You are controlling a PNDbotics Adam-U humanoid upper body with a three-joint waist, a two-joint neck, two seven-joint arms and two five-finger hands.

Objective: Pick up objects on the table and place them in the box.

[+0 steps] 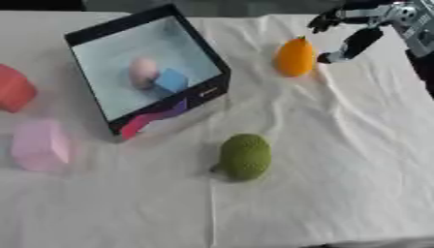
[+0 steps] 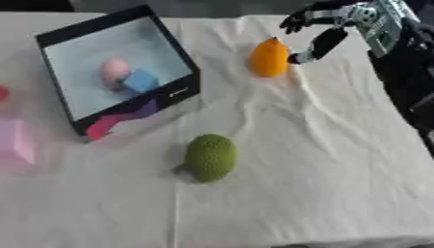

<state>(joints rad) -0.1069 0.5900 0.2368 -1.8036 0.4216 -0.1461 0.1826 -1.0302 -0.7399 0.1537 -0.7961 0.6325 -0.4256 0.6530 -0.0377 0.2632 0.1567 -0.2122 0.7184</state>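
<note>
An orange fruit (image 1: 294,57) stands on the white cloth at the upper right. My right hand (image 1: 356,30) hovers just right of it, open, fingers above and thumb beside the fruit, not touching it. A green bumpy fruit (image 1: 245,157) lies in the middle of the cloth. The black-rimmed box (image 1: 209,57) sits at the upper left and holds a pink rounded object (image 1: 142,71) and a blue block (image 1: 171,80). A pink block (image 1: 39,145) and a red object (image 1: 14,88) lie at the left edge. My left hand is out of sight.
The white cloth (image 1: 339,160) is wrinkled and covers the whole table. A dark strip runs along the far edge. My right arm (image 2: 398,43) fills the upper right corner.
</note>
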